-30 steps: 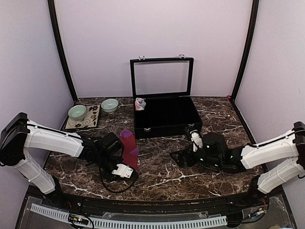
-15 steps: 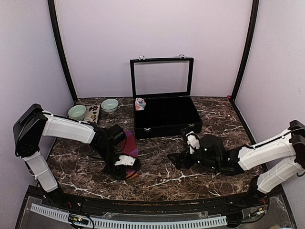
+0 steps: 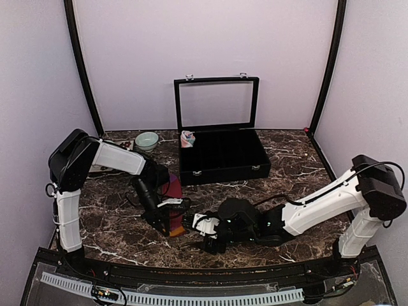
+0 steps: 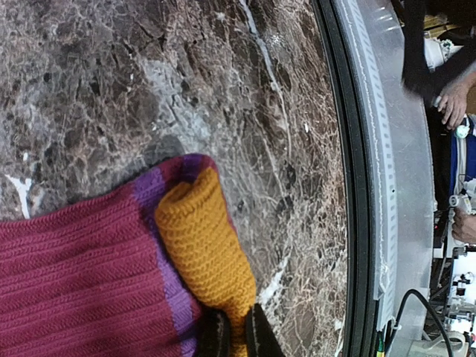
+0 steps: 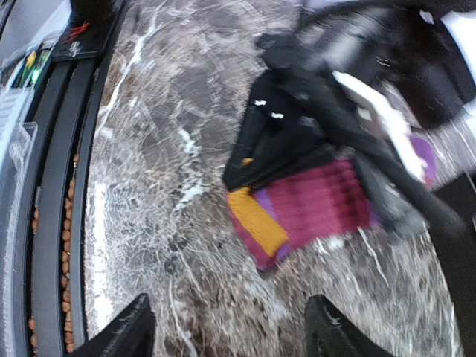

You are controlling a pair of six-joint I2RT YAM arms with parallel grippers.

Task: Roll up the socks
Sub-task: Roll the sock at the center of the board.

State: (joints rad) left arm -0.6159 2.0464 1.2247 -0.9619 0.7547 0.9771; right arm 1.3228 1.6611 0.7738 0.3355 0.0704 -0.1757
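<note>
The maroon sock (image 3: 173, 189) with purple stripes lies flat on the marble left of centre. Its orange cuff (image 4: 204, 249) is folded over onto the purple band. My left gripper (image 4: 234, 335) is shut on the near end of that cuff; in the top view it (image 3: 171, 223) sits at the sock's near end. My right gripper (image 3: 194, 224) hovers just right of the cuff. It (image 5: 227, 335) stands open with bare marble between its fingers, and the sock (image 5: 320, 204) lies ahead of it. The salmon-pink sock (image 3: 187, 138) is bunched at the back by the case's left corner.
A black case (image 3: 223, 156) with its lid up stands at the back centre. A mint bowl (image 3: 146, 140) sits at the back left, next to a tray partly hidden by my left arm. The table's black front rail (image 4: 357, 186) runs close to the sock.
My left arm folded the orange cuff over. My right arm swung left across the table to the sock, its jaws narrowing somewhat.
</note>
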